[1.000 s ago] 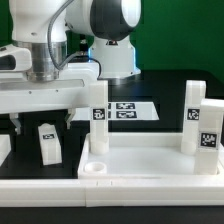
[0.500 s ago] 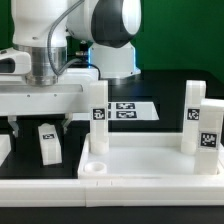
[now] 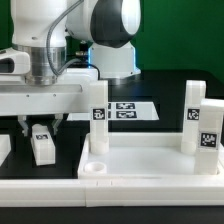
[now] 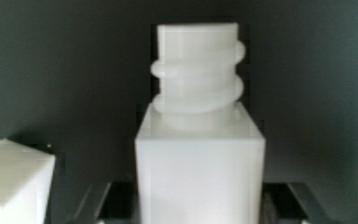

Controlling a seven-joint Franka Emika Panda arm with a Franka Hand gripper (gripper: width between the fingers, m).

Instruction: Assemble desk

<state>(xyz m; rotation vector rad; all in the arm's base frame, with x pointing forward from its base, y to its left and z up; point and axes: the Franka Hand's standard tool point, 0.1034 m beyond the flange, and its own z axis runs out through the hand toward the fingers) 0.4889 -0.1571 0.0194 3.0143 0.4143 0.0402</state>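
The white desk tabletop [image 3: 150, 160] lies at the front, with a round corner socket [image 3: 93, 168] near its front left corner. Three tagged white legs stand on it: one at the back left [image 3: 98, 125] and two at the exterior view's right [image 3: 193, 112] [image 3: 208, 135]. A fourth tagged leg [image 3: 41, 145] lies on the black table left of the tabletop. My gripper [image 3: 41, 127] is over it, fingers closed on it. In the wrist view the leg [image 4: 201, 165] fills the space between the fingers [image 4: 98, 200], its threaded end pointing away.
The marker board [image 3: 128, 110] lies flat behind the tabletop. A white part [image 3: 3, 148] sits at the exterior view's left edge, close to the held leg; it also shows in the wrist view [image 4: 7, 180]. The robot base stands at the back.
The fingers have closed in on the loose leg. The leg has shifted a little toward the exterior view's left.
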